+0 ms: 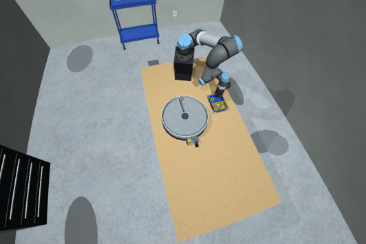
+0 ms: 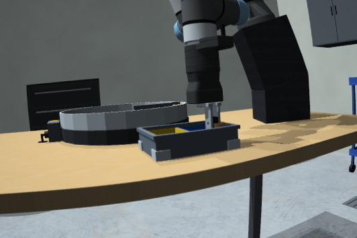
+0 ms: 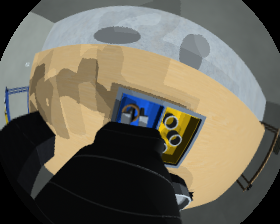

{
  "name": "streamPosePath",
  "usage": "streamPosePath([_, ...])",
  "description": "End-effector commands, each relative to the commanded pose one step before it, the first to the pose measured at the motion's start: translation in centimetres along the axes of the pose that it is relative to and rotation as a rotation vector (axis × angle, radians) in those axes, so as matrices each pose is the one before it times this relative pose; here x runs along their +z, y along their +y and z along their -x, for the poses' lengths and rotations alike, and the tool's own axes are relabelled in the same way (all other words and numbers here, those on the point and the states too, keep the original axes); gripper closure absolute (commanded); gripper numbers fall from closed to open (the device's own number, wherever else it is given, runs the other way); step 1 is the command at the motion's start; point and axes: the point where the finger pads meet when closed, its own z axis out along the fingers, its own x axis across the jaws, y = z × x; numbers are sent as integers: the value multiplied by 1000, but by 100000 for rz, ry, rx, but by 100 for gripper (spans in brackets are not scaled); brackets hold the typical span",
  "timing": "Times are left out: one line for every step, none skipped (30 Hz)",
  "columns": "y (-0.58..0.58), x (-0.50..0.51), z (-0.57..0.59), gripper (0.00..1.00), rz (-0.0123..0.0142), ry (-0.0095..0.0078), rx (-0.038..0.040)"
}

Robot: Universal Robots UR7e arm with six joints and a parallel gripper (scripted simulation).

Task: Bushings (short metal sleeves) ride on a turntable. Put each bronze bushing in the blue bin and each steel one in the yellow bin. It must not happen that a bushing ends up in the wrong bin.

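Our gripper [image 1: 218, 97] [image 2: 213, 123] [image 3: 137, 112] is clamped on a bronze bushing [image 1: 212, 99] [image 2: 219, 125] [image 3: 136, 108], low in the blue bin [image 1: 220, 100] [image 2: 192, 127] [image 3: 150, 107]. If we lift while it clings to a finger, it could drop into the yellow bin [image 1: 215, 103] [image 2: 168, 131] [image 3: 192, 122], wrongly joining the steel bushings [image 1: 221, 105] [image 3: 169, 140]

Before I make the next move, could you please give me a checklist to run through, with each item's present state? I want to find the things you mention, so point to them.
1. Hand [image 1: 219, 97] [image 2: 214, 125] [image 3: 137, 112] shut on the bronze bushing [image 2: 219, 125] [image 3: 131, 105]: ok.
2. That bushing over or in the blue bin [image 1: 221, 100] [image 2: 192, 127] [image 3: 152, 107], matching its metal: ok.
3. Bushing resting on the bin's floor, so opening would not drop it: cannot tell.
4. Only steel bushings [image 3: 170, 115] visible in the yellow bin [image 1: 225, 108] [image 2: 168, 131] [image 3: 182, 119]: ok.
5. Turntable [image 1: 196, 120] [image 2: 107, 121] cleared of bushings: not ok; one sits by the bar [image 1: 182, 106].
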Motion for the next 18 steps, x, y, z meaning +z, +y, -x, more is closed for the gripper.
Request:
streamPosePath([-16,372,-45,100,-36,125,2])
streamPosePath([0,122,0,100,0,0,0])
streamPosePath([0,0,0,100,0,0,0])
streamPosePath([0,0,0,100,0,0,0])
streamPosePath([0,0,0,100,0,0,0])
streamPosePath([0,0,0,100,0,0,0])
streamPosePath([0,0,0,100,0,0,0])
streamPosePath([0,122,0,100,0,0,0])
streamPosePath([0,122,0,100,0,0,0])
streamPosePath([0,122,0,100,0,0,0])
streamPosePath([0,122,0,100,0,0,0])
streamPosePath([0,122,0,100,0,0,0])
streamPosePath([0,0,0,100,0,0,0])
streamPosePath([0,0,0,100,0,0,0])
streamPosePath([0,0,0,100,0,0,0])
streamPosePath([0,0,0,100,0,0,0])
streamPosePath([0,0,0,100,0,0,0])
streamPosePath([0,0,0,100,0,0,0])
